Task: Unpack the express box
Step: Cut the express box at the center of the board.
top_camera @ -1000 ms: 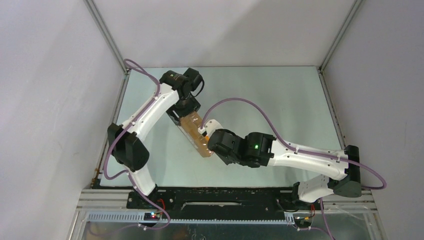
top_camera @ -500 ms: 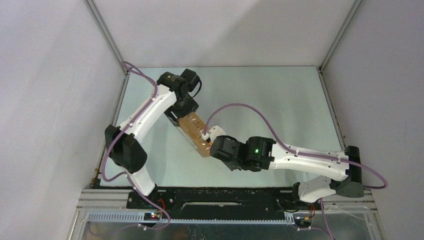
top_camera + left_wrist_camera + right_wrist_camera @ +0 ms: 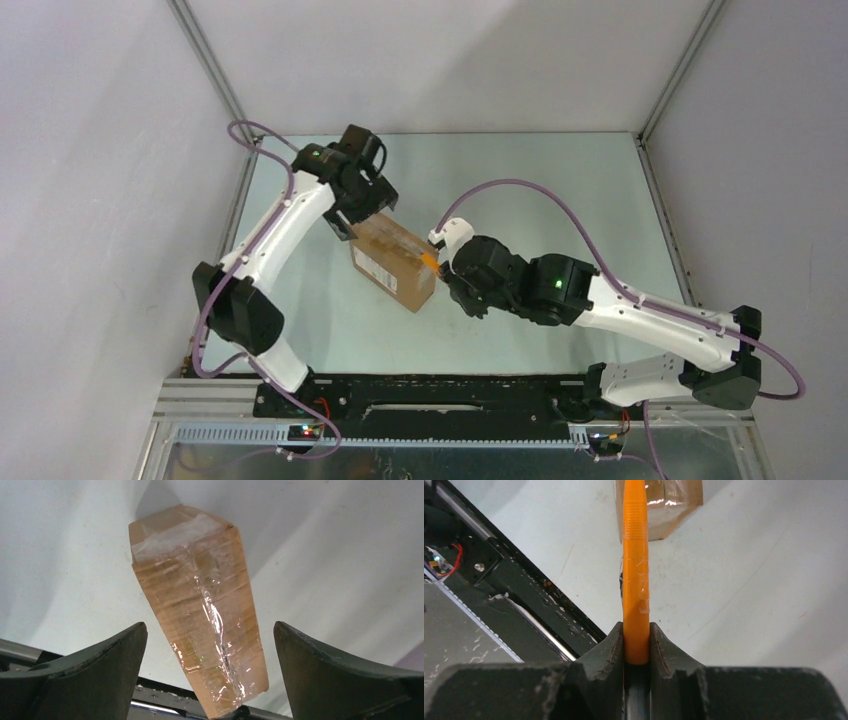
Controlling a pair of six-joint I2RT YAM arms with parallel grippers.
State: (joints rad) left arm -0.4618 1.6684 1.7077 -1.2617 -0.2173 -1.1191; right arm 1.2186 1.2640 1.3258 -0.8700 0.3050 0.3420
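On the table (image 3: 560,200), the express box (image 3: 393,262) rests taped shut, its contents hidden. The left gripper (image 3: 368,207) is spread wide at its far end. The right gripper (image 3: 636,647) pinches an orange utility knife (image 3: 635,555).

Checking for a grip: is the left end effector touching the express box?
Apart. The left wrist view shows table on both sides of the express box, between it and the left end effector's open fingers.

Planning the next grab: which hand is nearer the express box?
Left. The left hand hangs open at the express box's end, fingers on either side, not touching. The right hand, shut on the orange knife, sits off to its right, knife pointing at it.
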